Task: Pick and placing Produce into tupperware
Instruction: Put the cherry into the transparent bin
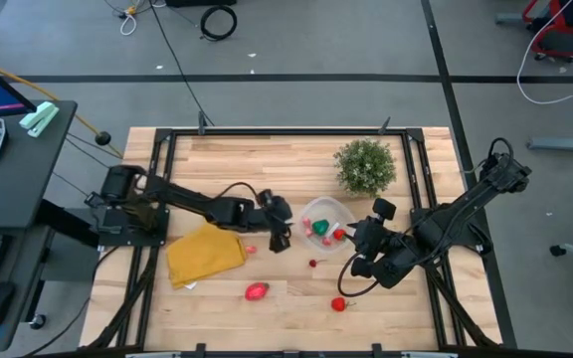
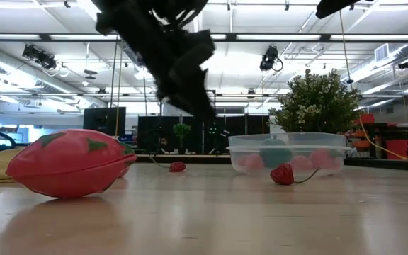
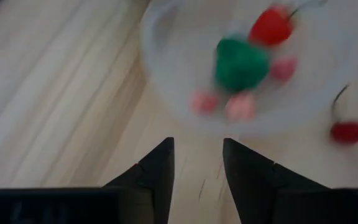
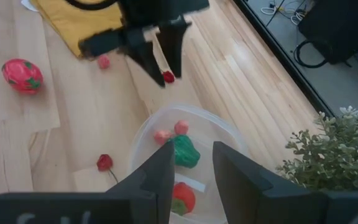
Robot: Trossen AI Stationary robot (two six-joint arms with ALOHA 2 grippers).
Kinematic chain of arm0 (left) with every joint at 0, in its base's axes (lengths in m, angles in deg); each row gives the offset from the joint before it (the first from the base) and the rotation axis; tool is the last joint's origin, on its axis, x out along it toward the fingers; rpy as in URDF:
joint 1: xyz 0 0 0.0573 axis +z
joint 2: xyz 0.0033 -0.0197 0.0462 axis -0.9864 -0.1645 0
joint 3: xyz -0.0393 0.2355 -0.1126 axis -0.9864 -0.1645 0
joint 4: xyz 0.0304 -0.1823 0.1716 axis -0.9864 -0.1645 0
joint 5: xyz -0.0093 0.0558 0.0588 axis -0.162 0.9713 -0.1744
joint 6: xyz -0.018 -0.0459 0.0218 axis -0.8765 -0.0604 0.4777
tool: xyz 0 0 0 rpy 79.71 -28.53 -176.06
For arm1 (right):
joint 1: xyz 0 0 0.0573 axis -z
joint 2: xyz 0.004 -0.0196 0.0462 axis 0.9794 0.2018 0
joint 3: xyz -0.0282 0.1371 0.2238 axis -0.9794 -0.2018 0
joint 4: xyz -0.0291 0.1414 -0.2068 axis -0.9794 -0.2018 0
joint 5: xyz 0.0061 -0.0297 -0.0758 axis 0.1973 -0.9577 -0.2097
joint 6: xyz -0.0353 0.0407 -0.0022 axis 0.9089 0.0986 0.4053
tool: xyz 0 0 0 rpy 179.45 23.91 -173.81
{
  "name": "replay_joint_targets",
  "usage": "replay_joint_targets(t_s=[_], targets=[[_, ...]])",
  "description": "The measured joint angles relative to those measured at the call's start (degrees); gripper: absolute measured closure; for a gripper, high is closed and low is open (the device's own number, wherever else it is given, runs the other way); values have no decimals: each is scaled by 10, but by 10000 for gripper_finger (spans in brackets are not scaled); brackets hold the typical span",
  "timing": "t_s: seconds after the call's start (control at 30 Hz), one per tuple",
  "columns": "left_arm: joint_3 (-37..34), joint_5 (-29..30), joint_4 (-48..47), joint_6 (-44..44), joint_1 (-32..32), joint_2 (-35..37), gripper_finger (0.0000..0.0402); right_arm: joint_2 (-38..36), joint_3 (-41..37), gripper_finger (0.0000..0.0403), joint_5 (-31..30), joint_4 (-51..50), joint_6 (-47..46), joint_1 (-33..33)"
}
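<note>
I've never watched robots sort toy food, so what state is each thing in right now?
Tupperware: upright, lidless, holding several pieces.
Green piece: inside the tupperware.
Big strawberry: loose on the table.
Yellow cloth: crumpled on the table.
Left gripper: open, empty.
Right gripper: open, empty, over the tupperware.

Left gripper (image 1: 280, 239): hovering just beside the tupperware (image 1: 327, 211).
Right gripper (image 1: 351, 235): hanging over the tupperware rim.
Small pink piece: lying near the yellow cloth (image 1: 204, 254).

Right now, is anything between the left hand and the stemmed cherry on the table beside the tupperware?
Nothing visible: only bare table lies between the left hand and the cherry; the tupperware sits beside that path.
</note>
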Motion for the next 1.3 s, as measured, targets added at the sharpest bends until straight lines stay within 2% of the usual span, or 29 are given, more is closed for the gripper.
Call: replay_joint_targets(t_s=[0.17,0.23,0.33,0.57,0.8,1.03,1.2,1.3], targets=[[-2,0,-146,-56,-2,14,277,0,0,286,0,0,0,0],[-12,0,-160,-71,0,9,281,0,0,286,0,0,0,0],[-43,0,-146,-89,6,5,285,0,0,286,0,0,0,0],[-105,13,-4,-63,24,6,274,0,0,286,0,0,0,0],[-111,13,2,-57,38,4,243,0,0,286,0,0,0,-1],[-111,13,18,-65,40,-28,222,0,0,286,-1,1,-1,-1],[-110,19,37,-59,41,-42,220,0,0,286,-1,1,-1,-1],[-110,18,48,-57,43,-43,237,0,0,286,-1,1,0,-1]])
